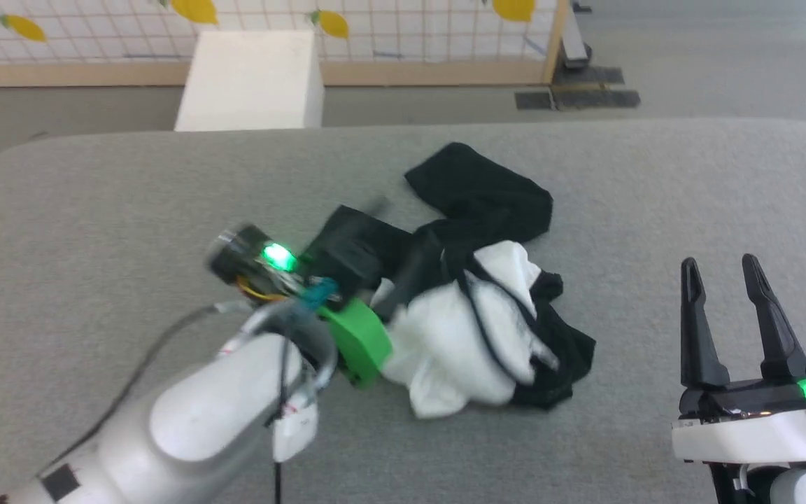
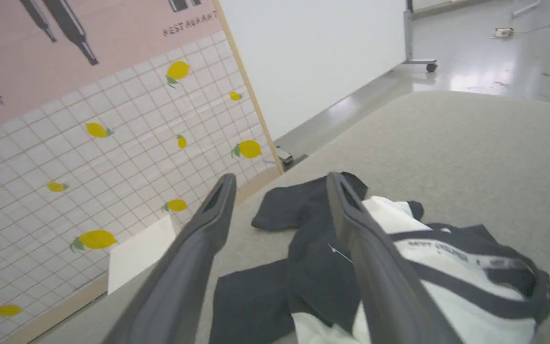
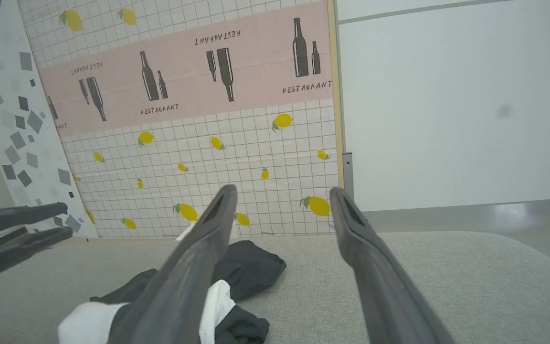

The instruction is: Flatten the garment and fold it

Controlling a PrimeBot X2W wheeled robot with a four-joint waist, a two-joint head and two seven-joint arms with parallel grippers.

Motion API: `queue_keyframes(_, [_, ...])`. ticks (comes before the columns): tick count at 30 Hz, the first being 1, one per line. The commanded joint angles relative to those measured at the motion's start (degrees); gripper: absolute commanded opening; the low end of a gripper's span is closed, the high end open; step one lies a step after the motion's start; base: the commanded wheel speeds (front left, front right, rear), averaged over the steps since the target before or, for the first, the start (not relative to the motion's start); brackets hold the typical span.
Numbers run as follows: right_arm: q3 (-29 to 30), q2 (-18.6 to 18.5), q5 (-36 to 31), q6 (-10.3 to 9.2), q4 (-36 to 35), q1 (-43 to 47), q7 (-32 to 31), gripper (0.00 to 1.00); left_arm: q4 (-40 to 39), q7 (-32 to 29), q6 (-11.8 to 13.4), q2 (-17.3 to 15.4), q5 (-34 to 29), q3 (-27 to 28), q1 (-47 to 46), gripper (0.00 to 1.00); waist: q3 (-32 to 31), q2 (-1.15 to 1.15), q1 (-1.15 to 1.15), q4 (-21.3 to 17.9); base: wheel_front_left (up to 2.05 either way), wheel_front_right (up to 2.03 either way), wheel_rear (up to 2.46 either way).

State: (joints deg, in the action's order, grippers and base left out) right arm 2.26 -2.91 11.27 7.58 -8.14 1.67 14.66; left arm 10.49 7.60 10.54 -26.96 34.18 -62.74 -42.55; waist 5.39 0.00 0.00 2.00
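Student: Garment position, relative to the left gripper?

Tutor: Directly below and just beyond its fingertips. The shirt lies crumpled on the grey padded table. In the left wrist view, black sleeve cloth spreads under and ahead of the two fingers. The white body bunches toward that view's right. The black-trimmed neck, with small print inside the collar, sits just past the right-hand finger.

Student: State of that gripper?

Tutor: Jaws parted wide, with nothing clamped between them. The cloth lies beneath. Whether a fingertip touches it cannot be told, since the head view is blurred at that spot.

Student: And the right gripper?

Tutor: Likewise spread wide and empty. Its fingers point away from the robot, over bare table. The garment lies off to its left, apart from it. In the right wrist view the heap shows low, behind the left-hand finger, and one black fold reaches just past that fingertip. The left gripper's two dark fingers enter at that view's left edge, near the heap.

Student: Surroundings ahead of the grippers?

Tutor: Past the table's far edge stand a white box and a tiled panel printed with lemons. A pink band of bottle silhouettes runs above the tiles. A plain white wall adjoins the panel on the right.
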Motion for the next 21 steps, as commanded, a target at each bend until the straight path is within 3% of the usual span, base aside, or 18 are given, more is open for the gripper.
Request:
queue_keyframes(1, [0.04,0.03,-0.25,-0.09,-0.13,0.83,0.34,1.0,-0.64,2.39,3.41,-0.65,-0.79,1.73,0.63,1.0,-1.42,0.0,0.0,1.68,0.0,0.0,0.0])
queue_keyframes(7, [-0.02,0.03,0.08,-0.09,-0.2,1.15,0.34,1.0,-2.19,7.2,16.36,-1.83,-2.12,11.2,7.61,1.0,-1.48,0.0,0.0,2.35,0.0,0.0,0.0])
queue_keyframes(11, [0.46,0.03,0.32,-0.09,0.1,1.17,0.34,1.0,-5.08,7.37,20.87,-0.66,-5.09,19.99,14.88,1.0,-1.45,0.0,0.0,2.35,0.0,0.0,0.0])
queue_keyframes(15, [0.99,0.03,0.5,-0.09,0.59,1.3,0.34,1.0,-7.67,7.38,21.29,1.92,-9.77,28.02,22.8,1.0,-1.81,0.0,0.0,2.17,0.0,0.0,0.0])
queue_keyframes(21, [1.47,0.03,1.16,-0.09,1.95,1.69,0.34,1.0,-9.06,7.39,16.85,7.23,-16.27,38.11,32.16,1.0,-2.52,0.0,0.0,1.75,0.0,0.0,0.0])
